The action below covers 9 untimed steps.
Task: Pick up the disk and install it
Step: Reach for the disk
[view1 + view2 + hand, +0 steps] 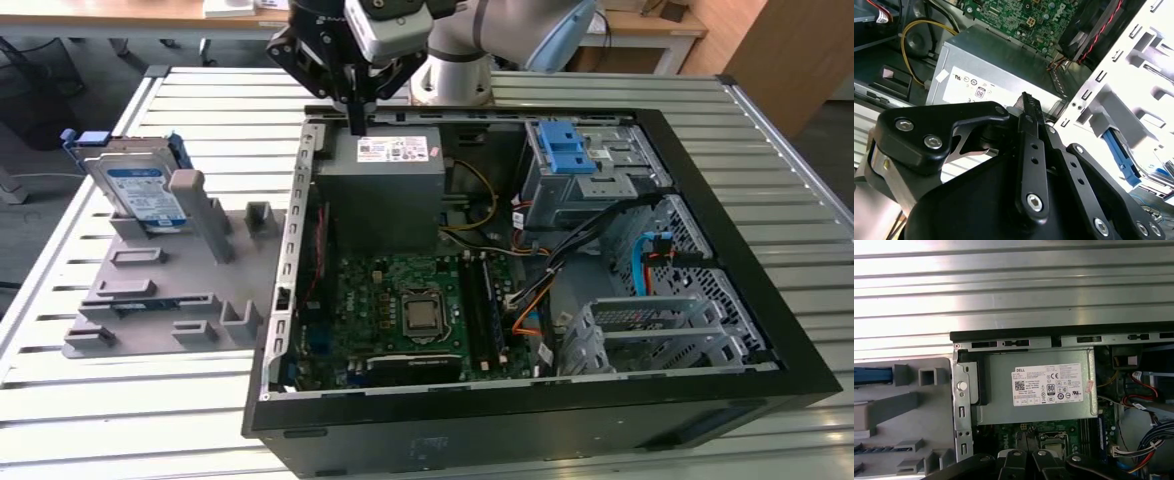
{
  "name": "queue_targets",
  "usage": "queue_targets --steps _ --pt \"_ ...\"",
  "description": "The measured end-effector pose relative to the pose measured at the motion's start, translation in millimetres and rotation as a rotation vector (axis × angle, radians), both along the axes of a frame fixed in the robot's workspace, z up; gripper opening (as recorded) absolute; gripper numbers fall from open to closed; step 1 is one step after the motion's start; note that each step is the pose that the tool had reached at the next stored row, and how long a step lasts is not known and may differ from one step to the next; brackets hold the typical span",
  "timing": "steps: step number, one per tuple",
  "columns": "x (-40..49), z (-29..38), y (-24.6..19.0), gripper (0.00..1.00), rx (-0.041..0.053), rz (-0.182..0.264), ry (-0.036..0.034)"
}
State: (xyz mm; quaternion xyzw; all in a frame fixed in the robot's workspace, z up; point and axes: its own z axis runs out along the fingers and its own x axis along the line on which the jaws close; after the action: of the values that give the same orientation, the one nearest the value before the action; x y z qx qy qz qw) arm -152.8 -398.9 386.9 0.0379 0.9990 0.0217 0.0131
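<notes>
The disk (140, 190), a silver drive with a white-and-blue label in a blue carrier, stands upright in a grey holder (160, 295) on the exterior view's left, outside the computer case. Its blue carrier edge (871, 376) shows in the first wrist view. My gripper (358, 122) hangs above the back rim of the open case, over the grey power supply (387, 190), well to the right of the disk. Its black fingers (1026, 107) lie together with nothing between them.
The open black computer case (534, 410) holds a motherboard (400, 310), cables and a metal drive cage with a blue latch (574, 150) at its back right. A second metal cage (654, 335) sits at the front right. Everything rests on a ribbed metal table (134, 410).
</notes>
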Motion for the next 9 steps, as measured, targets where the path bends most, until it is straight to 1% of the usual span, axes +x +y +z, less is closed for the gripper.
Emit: queue_targets --steps 7,9 --pt "-1.4 -0.3 0.0 0.11 0.0000 0.000 0.0000" --pt "-3.8 -1.1 0.0 0.11 0.0000 0.000 0.0000"
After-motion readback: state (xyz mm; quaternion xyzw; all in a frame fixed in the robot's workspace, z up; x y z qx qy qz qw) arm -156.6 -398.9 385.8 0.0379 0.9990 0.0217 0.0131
